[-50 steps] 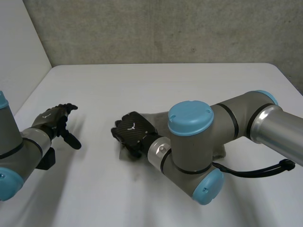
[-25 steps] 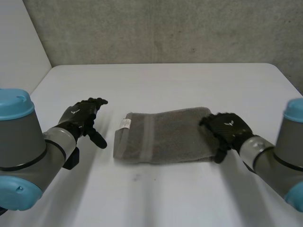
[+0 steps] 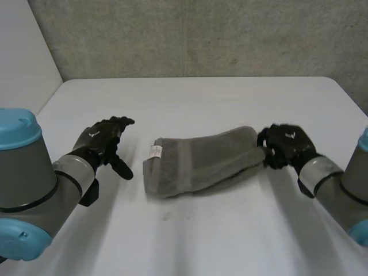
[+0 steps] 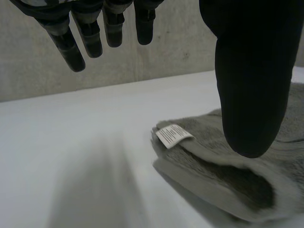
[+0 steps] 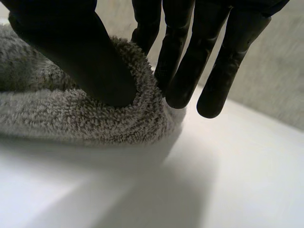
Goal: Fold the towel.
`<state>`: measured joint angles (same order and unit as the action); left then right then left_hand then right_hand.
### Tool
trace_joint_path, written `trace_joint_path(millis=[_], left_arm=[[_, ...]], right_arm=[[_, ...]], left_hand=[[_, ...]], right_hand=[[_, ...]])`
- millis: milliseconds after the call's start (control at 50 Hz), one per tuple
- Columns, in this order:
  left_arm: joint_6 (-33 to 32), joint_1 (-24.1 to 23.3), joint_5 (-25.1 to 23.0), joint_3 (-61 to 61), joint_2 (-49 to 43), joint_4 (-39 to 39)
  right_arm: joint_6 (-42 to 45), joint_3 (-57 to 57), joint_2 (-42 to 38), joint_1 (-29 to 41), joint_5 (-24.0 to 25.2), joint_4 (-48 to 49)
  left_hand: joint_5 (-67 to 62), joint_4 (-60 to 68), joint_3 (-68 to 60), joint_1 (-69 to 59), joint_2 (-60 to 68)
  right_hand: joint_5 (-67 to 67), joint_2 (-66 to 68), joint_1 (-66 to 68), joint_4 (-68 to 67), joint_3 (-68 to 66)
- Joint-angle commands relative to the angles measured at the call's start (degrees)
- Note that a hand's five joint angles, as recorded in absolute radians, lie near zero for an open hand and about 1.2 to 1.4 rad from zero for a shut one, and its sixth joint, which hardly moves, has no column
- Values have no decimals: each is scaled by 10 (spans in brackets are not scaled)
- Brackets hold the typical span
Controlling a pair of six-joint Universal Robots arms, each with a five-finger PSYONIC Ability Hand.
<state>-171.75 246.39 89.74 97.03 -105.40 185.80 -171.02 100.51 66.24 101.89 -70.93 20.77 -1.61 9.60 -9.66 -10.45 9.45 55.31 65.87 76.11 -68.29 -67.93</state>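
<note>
A grey towel [image 3: 198,161], folded into a thick strip, lies across the middle of the white table [image 3: 190,103]. A white label [image 3: 154,152] marks its left end. My right hand [image 3: 286,145] pinches the towel's right end between thumb and fingers and has raised it a little, so the strip bulges. In the right wrist view the thumb [image 5: 80,52] presses the grey pile [image 5: 85,118] against the fingers. My left hand [image 3: 103,140] hovers open left of the towel, apart from it. The left wrist view has the label [image 4: 173,135] and folded end [image 4: 223,180] beneath that hand's thumb [image 4: 249,71].
A grey concrete wall [image 3: 201,34] runs behind the table's far edge. A pale panel [image 3: 23,63] stands at the far left. Bare table surface lies in front of the towel and behind it.
My right hand has closed on the towel's right end and lifted it, bunching the strip. Before that the right arm swung back from the towel's left end. The left hand moved in, then held.
</note>
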Motion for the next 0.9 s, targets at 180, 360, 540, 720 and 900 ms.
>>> trace_joint_path(millis=[180, 360, 540, 720, 900], left_arm=[[4, 9, 1, 0, 47, 0], [5, 26, 1, -3, 49, -1], [8, 23, 1, -63, 27, -4], [71, -48, 1, -177, -84, -37], [71, -77, 40, -216, -197, -88]], right_arm=[[-43, -318, -140, 262, 10, -140], [-40, -353, -202, 298, 9, -172], [-50, -305, -110, 270, -45, -173], [-119, -269, -88, 220, -76, -177], [-139, -288, -145, 204, -75, -205]], left_hand=[[12, 8, -7, 1, 9], [16, 5, -4, 4, 6], [14, 6, -6, 2, 8], [1, 20, -19, -11, 21], [1, 20, -19, -11, 21]], right_hand=[[147, 141, 39, -117, -121], [16, 11, -92, 13, 10], [-553, -559, -661, 583, 579], [-553, -559, -661, 583, 579], [-553, -559, -661, 583, 579]])
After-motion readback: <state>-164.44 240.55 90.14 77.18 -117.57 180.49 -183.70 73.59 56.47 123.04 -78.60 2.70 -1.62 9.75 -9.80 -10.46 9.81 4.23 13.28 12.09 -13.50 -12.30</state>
